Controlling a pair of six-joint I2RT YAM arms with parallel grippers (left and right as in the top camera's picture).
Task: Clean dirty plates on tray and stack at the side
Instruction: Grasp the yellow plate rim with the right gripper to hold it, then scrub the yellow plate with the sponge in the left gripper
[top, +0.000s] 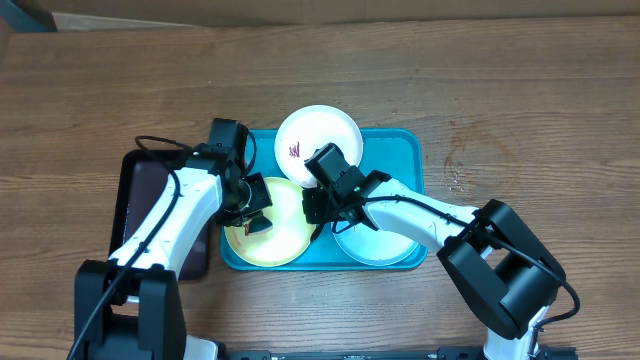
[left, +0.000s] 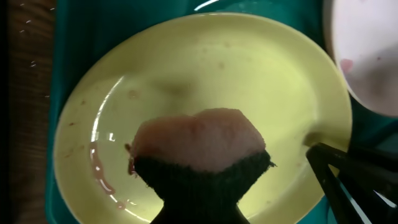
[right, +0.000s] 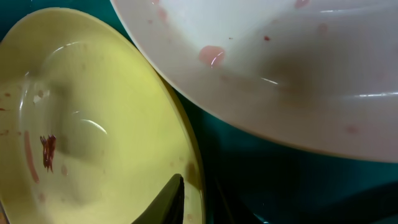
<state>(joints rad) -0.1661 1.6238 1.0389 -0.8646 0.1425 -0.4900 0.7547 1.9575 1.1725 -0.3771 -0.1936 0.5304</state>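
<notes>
The turquoise tray (top: 408, 150) holds three plates. The white plate (top: 325, 128) is at the back, with a red smear. The yellow-green plate (top: 285, 240) is front left and the pale blue plate (top: 385, 245) front right. My left gripper (top: 252, 212) is shut on a pink-and-dark sponge (left: 199, 140) held above the yellow-green plate (left: 205, 68), which has reddish smears at its left. My right gripper (top: 318, 208) is closing on that plate's right rim (right: 193, 168), one finger inside and one outside. The white plate (right: 286, 56) overlaps above it.
A narrow black tray (top: 133, 205) lies left of the turquoise tray, partly under my left arm. My right arm crosses over the pale blue plate. Bare wooden table surrounds the trays.
</notes>
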